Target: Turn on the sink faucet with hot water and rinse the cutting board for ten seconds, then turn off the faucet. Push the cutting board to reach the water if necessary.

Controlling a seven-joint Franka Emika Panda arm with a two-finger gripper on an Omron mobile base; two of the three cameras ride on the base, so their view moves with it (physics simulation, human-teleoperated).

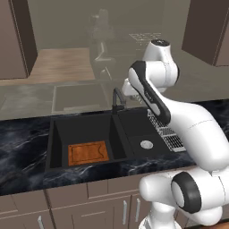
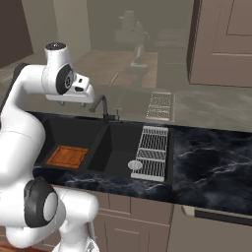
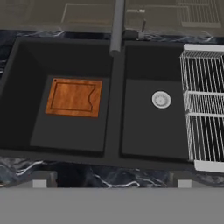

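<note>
Hand view: looking down over the wide matte-black double-basin sink (image 3: 114,144), with the flat orange-brown wooden cutting board (image 3: 73,97) lying on the floor of the large deep basin, long axis running across the basin parallel to the front rim. Narrower basin alongside, round silver drain (image 3: 161,99) in its floor and silver wire rack (image 3: 204,105) laid over its far side. Slim matte-black gooseneck faucet (image 3: 116,26) rising at the divider, spout pointing toward the camera — no water running.

Left base view: two-finger gripper (image 1: 127,87) hanging high above the back of the sink, just beside the top of the faucet's neck, touching nothing. Jaws spread wide, nothing between them.

Key relation, as a judgement: faucet just beside the pincer and slightly below, so a short reach to the handle at its base comes first. Board well below and off toward the large basin's middle, not under the spout tip — a push toward the divider likely needed once water flows.
</note>
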